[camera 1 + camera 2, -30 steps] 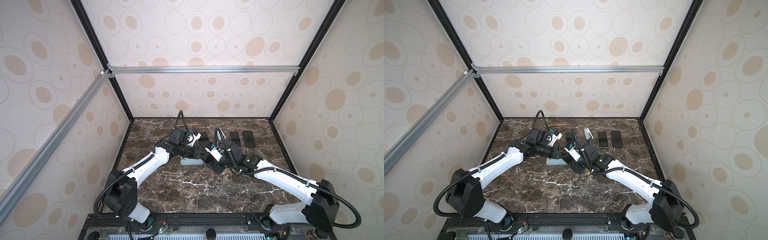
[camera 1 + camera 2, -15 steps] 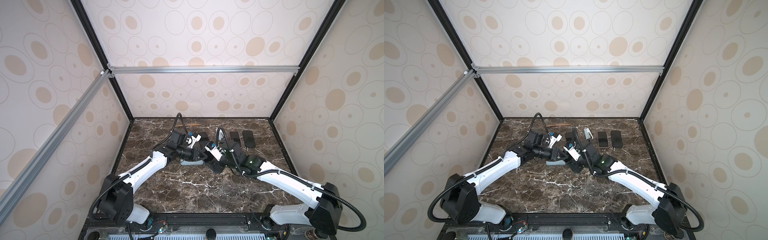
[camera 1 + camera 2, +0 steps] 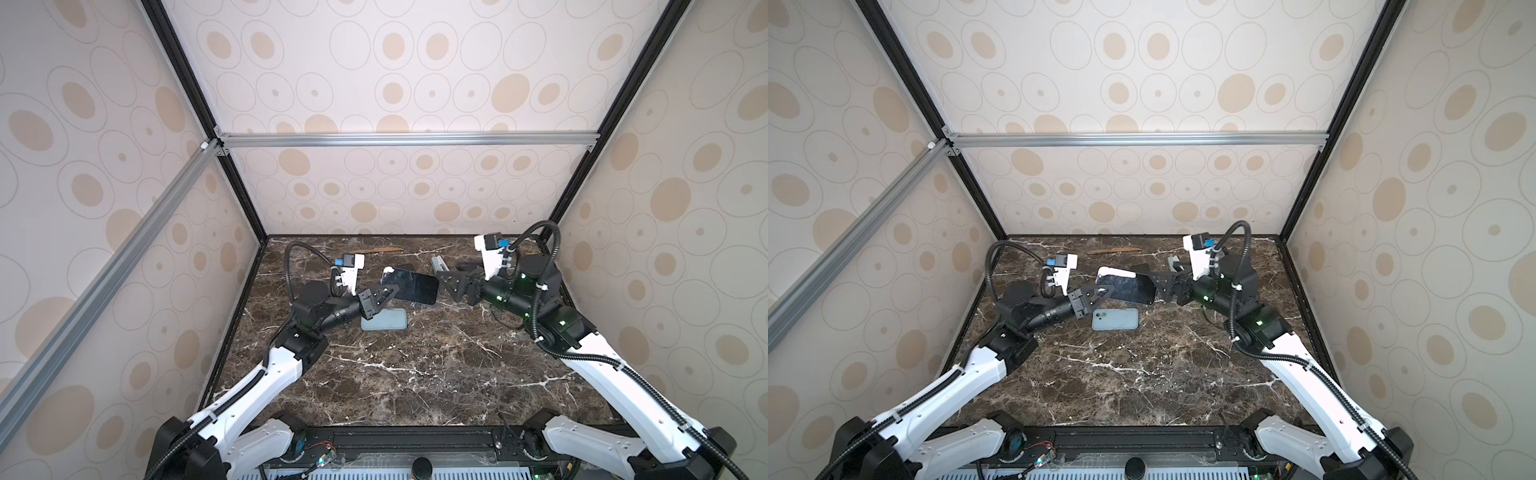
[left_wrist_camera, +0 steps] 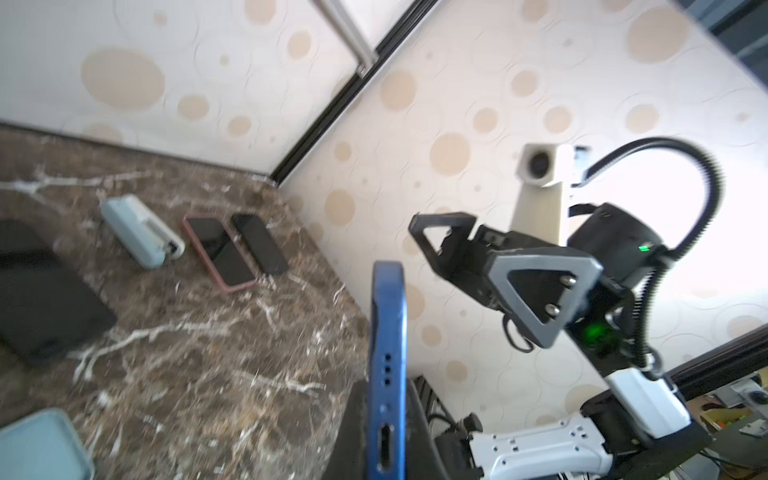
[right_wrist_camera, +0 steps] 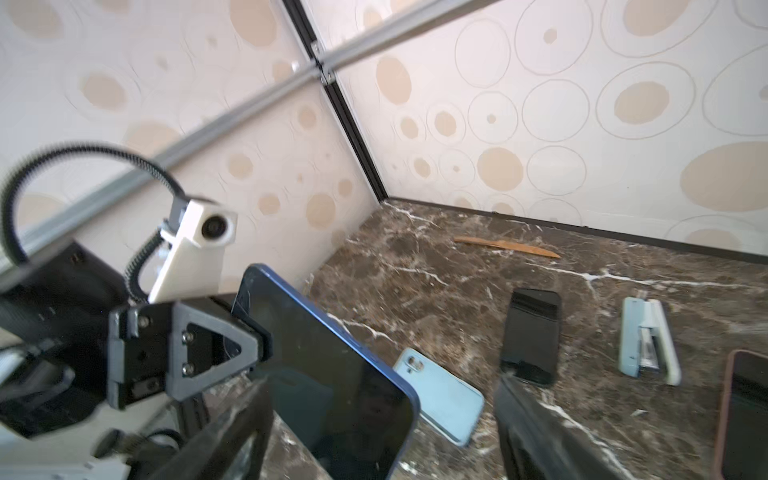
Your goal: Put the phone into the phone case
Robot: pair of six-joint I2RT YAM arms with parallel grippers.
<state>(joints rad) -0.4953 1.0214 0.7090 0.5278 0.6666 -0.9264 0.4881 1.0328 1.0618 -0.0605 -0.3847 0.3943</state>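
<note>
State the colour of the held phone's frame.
Blue. The phone shows its frame best in the left wrist view.

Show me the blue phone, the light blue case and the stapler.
blue phone (image 3: 415,286), a top view, screen centre.
light blue case (image 3: 1117,319), a top view, its middle.
stapler (image 5: 642,322), right wrist view, its body.

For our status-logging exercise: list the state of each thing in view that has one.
left end effector: shut on the blue phone.
right end effector: open, empty.
blue phone: held off the table, screen dark.
phone case: flat on the table, untouched.
pink-cased phone: flat, screen dark.
</note>
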